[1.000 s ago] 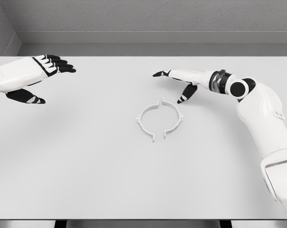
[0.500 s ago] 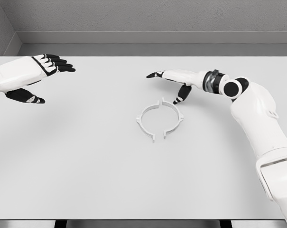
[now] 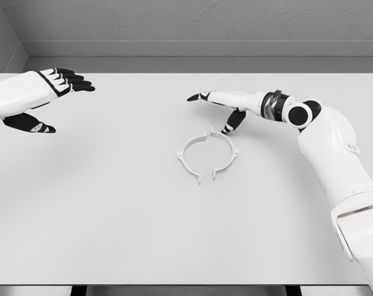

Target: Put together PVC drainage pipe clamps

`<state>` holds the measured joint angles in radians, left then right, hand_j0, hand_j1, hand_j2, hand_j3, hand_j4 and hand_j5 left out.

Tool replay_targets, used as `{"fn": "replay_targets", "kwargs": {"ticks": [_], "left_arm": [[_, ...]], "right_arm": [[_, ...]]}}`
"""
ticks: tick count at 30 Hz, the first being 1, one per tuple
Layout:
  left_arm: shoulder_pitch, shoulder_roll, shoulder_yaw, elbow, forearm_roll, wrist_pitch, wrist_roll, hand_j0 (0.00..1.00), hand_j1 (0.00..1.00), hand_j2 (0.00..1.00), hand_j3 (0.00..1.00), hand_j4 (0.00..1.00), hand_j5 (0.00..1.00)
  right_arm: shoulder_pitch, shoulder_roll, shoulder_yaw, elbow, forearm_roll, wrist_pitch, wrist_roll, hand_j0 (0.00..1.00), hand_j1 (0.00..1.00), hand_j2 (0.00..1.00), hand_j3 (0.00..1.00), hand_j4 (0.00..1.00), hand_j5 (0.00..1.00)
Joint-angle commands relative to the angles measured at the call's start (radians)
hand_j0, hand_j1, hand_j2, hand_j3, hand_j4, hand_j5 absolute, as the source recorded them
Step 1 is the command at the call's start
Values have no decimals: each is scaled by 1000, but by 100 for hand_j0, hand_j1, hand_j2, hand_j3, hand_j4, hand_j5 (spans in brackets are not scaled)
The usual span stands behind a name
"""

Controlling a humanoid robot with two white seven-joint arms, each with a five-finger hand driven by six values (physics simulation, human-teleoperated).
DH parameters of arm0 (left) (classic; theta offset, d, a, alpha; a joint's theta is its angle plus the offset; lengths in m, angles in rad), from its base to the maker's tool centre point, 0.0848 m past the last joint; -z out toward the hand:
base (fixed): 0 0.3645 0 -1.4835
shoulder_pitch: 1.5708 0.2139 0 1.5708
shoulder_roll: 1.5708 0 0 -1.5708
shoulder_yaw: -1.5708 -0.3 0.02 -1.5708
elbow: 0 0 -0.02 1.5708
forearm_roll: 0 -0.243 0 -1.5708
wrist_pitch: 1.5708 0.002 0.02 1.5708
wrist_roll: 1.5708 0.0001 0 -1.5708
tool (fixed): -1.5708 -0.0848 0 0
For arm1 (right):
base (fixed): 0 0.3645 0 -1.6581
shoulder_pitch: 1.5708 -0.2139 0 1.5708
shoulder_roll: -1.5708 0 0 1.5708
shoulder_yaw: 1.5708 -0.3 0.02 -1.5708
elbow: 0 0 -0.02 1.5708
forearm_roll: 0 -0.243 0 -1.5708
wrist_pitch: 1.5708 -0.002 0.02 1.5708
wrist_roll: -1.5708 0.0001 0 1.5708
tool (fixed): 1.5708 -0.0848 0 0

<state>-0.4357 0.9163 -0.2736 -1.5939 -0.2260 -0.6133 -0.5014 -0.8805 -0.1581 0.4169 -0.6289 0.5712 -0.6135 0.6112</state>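
clamp halves [image 3: 207,155], two thin white arcs, lie flat near the middle of the white table [image 3: 112,216], set facing each other so they form a ring with small gaps at about 12 and 6 o'clock; short tabs stick out at the ends. at roughly 1 o'clock from the ring, just beside it, the right hand [image 3: 226,105] hovers with fingers stretched out and relaxed, grasping nothing, its thumb pointing down toward the ring's upper edge; whether the thumb touches the clamp cannot be told. its arm comes in from the right edge. well apart, at about 10 o'clock near the table's left edge, the left hand [image 3: 41,98] is released too, fingers extended, empty.
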Motion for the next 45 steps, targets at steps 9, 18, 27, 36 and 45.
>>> {"fn": "replay_targets", "kwargs": {"ticks": [9,18,27,36,45], "left_arm": [[0,1,1,0,7,2,0,100,100,100,100,100,100],[2,1,1,0,7,2,0,100,100,100,100,100,100],[-2,3,5,2,8,2,0,100,100,100,100,100,100],[-5,1,5,0,8,2,0,100,100,100,100,100,100],[-8,1,4,2,8,2,1,100,100,100,100,100,100]], "right_arm": [[5,-1,-3,-18,-8,3,0,100,100,100,100,100,100],[12,-3,-3,-22,-8,3,0,100,100,100,100,100,100],[28,-6,13,-72,-8,3,0,100,100,100,100,100,100],[41,-11,13,-101,-8,3,0,100,100,100,100,100,100],[40,-12,10,-97,-11,3,0,100,100,100,100,100,100]]}}
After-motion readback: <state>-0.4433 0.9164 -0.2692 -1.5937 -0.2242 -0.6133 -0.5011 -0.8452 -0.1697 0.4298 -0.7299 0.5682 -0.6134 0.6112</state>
